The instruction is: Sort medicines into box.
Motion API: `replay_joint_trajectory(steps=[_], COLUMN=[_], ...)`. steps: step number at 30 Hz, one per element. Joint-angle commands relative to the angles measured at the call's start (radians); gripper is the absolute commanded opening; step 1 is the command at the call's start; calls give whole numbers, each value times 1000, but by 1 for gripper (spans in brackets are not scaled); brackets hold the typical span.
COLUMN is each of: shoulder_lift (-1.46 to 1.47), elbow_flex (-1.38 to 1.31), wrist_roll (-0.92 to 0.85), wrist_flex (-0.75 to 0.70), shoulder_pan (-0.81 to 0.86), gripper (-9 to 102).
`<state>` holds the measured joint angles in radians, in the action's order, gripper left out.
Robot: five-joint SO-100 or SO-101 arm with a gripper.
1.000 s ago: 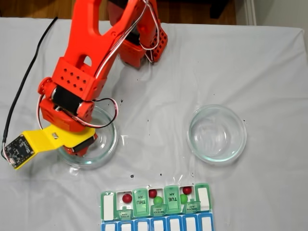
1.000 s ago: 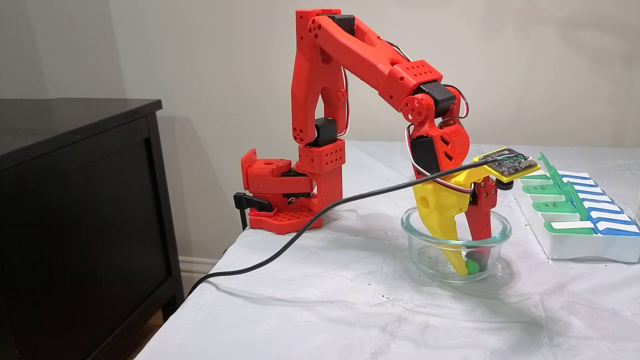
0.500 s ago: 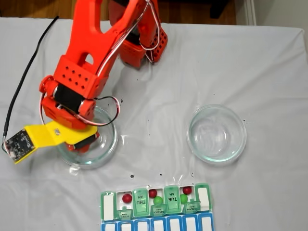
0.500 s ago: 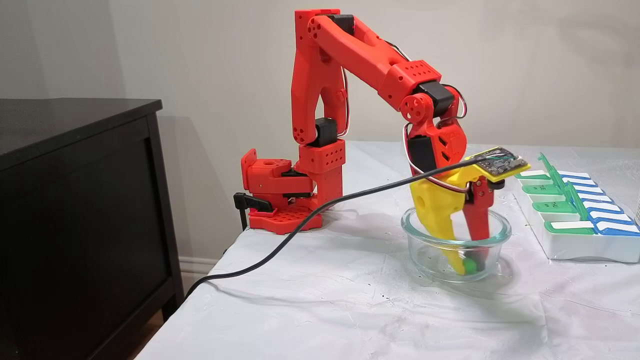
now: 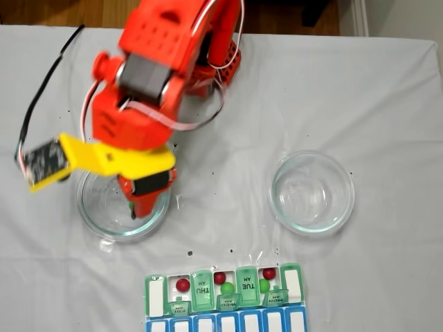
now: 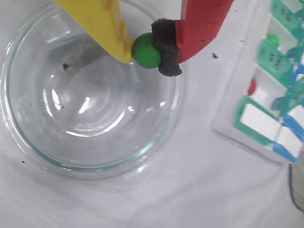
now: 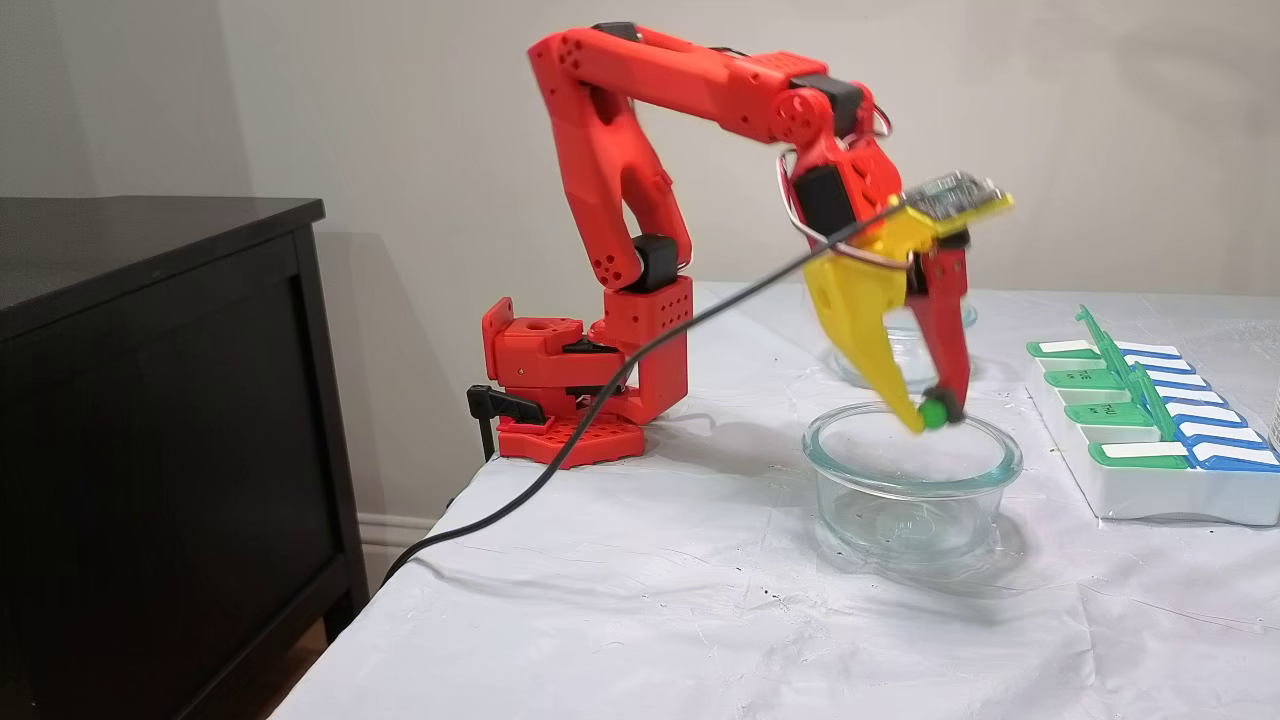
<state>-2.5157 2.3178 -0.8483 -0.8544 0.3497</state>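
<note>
One green pill (image 6: pixel 145 50) sits pinched in the pincer (image 6: pixel 148 51), above the glass dish (image 6: pixel 28 142).

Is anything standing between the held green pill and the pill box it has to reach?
Nothing visible. The gripper holds the green pill just above the rim of the glass dish, so the wall is already cleared. Bare cloth lies between dish and pill box; some of its green lids stand open.

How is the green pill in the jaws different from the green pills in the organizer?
The round bright green pill is pinched between the yellow and red jaws above the clear glass dish; the green pills in the green-lidded pill organizer lie loose in open compartments beside red ones. All look round and alike.
</note>
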Motion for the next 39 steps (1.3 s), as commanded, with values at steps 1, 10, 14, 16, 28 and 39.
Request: replay_joint_trajectory(steps=[1,10,14,16,28,39], shoulder_lift=[-195,117,281,334,499,598], elbow_flex=[12,14,-89,-117,-202,-229], wrist_roll=[140,282,327,331,383,364], wrist_flex=[104,456,503,522,627,695], shoulder_pan=[-55,-158,-175,-186,-238,-267], gripper=[0,0,0,0,0,1])
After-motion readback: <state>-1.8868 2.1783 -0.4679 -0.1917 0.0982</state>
